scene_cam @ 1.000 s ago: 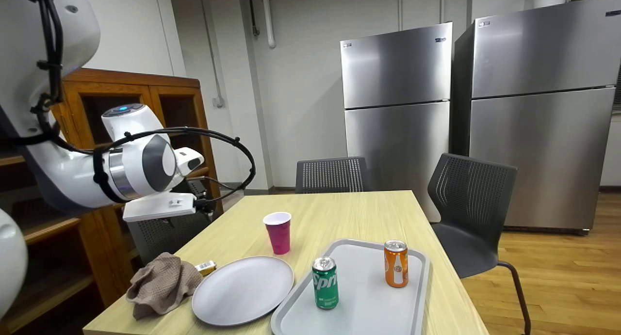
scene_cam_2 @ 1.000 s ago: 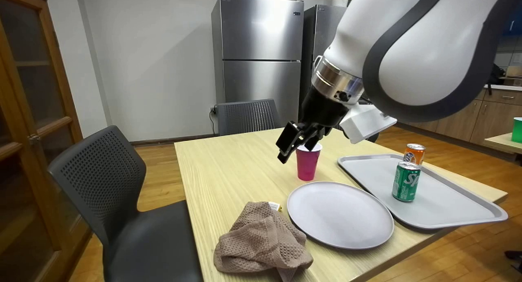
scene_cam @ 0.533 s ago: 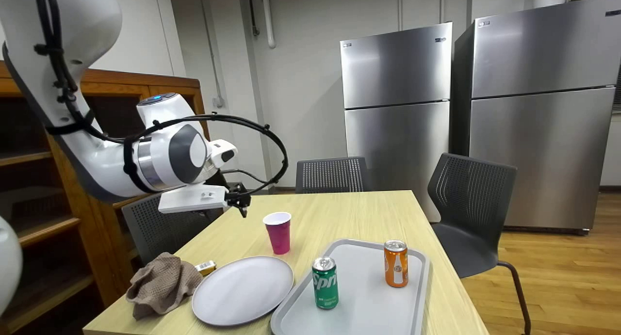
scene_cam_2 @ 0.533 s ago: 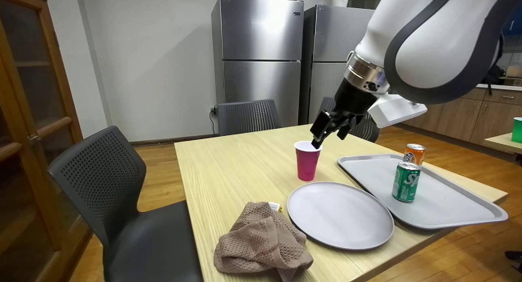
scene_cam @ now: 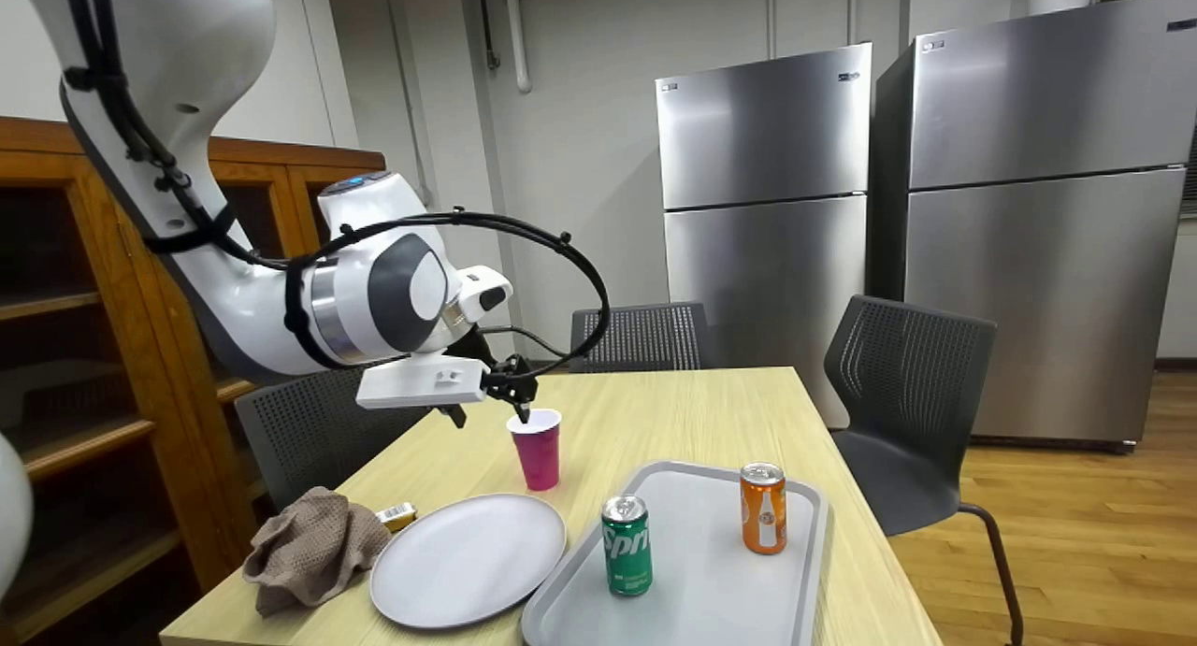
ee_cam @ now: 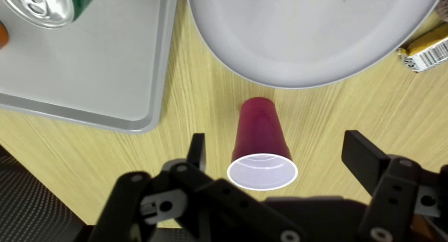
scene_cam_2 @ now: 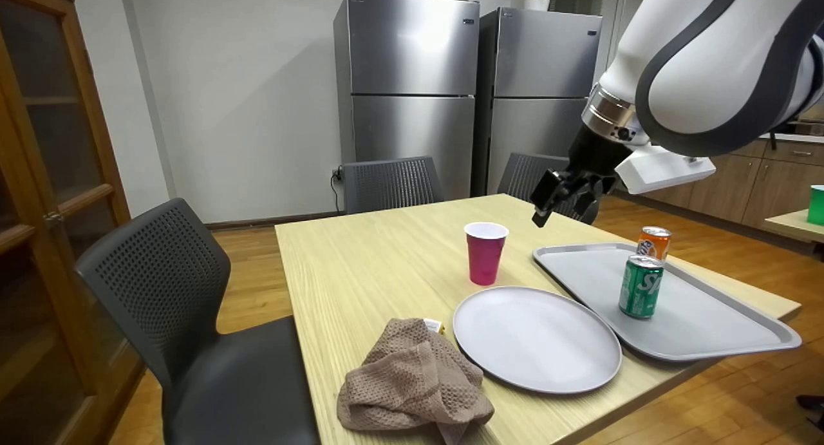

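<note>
My gripper [ee_cam: 279, 151] is open and holds nothing, its black fingers [ee_cam: 364, 161] spread wide. Nearest to it is a magenta cup [ee_cam: 260, 130] with a white inside, upright on the table. In the wrist view the cup appears between the fingers, below them. An exterior view shows the gripper [scene_cam_2: 560, 214] higher than the cup [scene_cam_2: 485, 258] and apart from it, to its right. Elsewhere one fingertip overlaps the rim of the cup [scene_cam: 539, 457]. A light grey plate [ee_cam: 297, 46] lies close to the cup's base.
A grey tray [scene_cam: 697, 590] bears a green Sprite can [scene_cam: 627, 548] and an orange can [scene_cam: 763, 510]. Beside the plate lie a crumpled brown cloth [scene_cam_2: 415, 380] and a small yellow-wrapped bar [ee_cam: 425, 51]. Dark chairs [scene_cam_2: 206, 303] stand around the wooden table [scene_cam_2: 360, 258].
The arm and gripper have moved to the right in both exterior views, from in front of the cup to beyond it in one. Jaws stay open. The objects on the table have not moved.
</note>
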Available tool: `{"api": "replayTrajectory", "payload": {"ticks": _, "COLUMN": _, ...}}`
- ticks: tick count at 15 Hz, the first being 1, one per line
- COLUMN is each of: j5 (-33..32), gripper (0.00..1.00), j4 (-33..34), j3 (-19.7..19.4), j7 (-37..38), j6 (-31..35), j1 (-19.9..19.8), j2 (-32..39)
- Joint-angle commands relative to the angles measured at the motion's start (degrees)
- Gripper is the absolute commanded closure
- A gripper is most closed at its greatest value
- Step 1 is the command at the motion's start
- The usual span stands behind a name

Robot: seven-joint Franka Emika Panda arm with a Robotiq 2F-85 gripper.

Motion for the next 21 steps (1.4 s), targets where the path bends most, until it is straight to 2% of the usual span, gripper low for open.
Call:
{"api": "replayTrajectory", "payload": {"ticks": 1, "j5": -2.47, "gripper": 0.00, "j4": 0.46, "j3": -2.02, "j7": 1.39, "j6": -2.59, "j1": -1.53, "j2": -0.84}}
{"api": "replayTrajectory", "payload": {"ticks": 10, "j5": -5.67, "gripper": 0.00, "j4": 1.30, "j3": -8.08, "j7": 4.92, "j6": -1.57, "j1": -2.90, "j2": 1.43}}
{"api": "replayTrajectory", "payload": {"ticks": 11, "j5": -3.42, "gripper": 0.00, "j4": 0.35, "j3": -7.66, "j7": 2.19, "j6": -1.29, "j1": -2.53, "j2": 0.83}}
{"api": "replayTrajectory", "payload": {"ticks": 21, "j5": -3.41, "gripper": 0.00, "j4": 0.31, "j3": -7.86, "j7": 2.22, "j6": -1.27, "j1": -2.51, "j2": 0.98}}
